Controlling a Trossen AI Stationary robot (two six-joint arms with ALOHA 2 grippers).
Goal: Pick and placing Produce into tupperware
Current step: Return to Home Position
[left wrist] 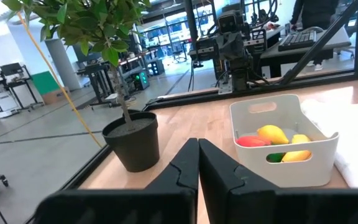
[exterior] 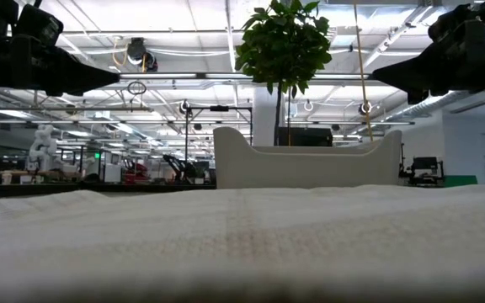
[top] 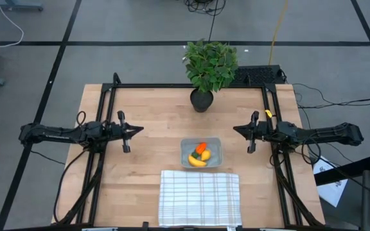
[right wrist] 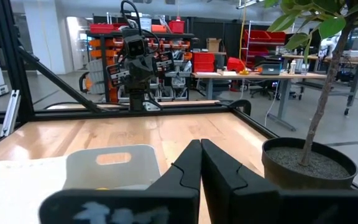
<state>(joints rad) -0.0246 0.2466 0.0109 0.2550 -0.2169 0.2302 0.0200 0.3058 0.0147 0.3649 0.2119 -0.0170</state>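
The tupperware (top: 216, 144) sits at the middle of the table (top: 153, 109), just beside the far edge of the cloth (top: 200, 196) and near the plant (top: 209, 64). All the produce lies inside it: the carrot (top: 202, 147) on the plant side, the banana (top: 197, 162) on the cloth side, and the lemon (top: 206, 156) between them, toward the right arm. From the left wrist, the three show above the tupperware's white wall.

The left gripper (top: 135, 129) hangs over the left side of the table, pointing toward the centre and well apart from the tupperware. Its jaws are pressed together with nothing between them. The right gripper (top: 238, 130) hangs level with it over the right side, pointing back toward the centre, its jaws likewise closed and empty. Seen from table height, both arms hang high above the cloth, with the tupperware beyond it in front of the plant
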